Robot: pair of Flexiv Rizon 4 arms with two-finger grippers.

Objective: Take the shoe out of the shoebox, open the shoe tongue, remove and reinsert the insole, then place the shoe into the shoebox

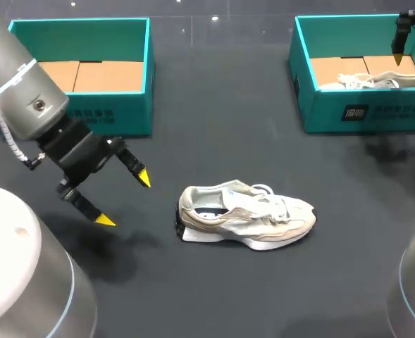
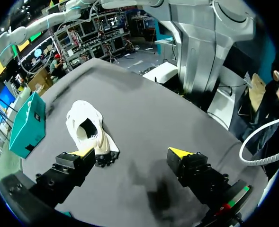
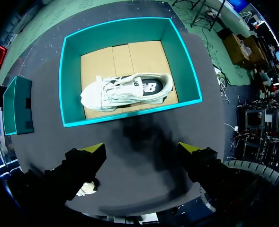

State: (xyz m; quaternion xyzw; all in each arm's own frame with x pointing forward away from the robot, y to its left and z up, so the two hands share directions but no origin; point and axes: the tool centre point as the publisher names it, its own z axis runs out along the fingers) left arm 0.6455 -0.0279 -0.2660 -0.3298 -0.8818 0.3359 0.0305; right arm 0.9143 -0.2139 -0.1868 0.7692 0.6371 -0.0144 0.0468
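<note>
Now the shoe [image 1: 246, 215] is lying heel-first toward the wide-open left gripper [image 1: 125, 200], near it, while the right gripper [image 3: 142, 148], also wide, is probably hanging farther away.

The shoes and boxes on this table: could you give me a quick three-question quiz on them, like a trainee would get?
1. How many shoes show in the head view?
2. True or false: the right shoebox is empty.
3. Relative to the table shoe, the left gripper is: A) shut on it; B) open, beside its heel; C) far off, over a box.
Key: 1. Two. 2. False, the boxed shoe lies in it. 3. B.
</note>
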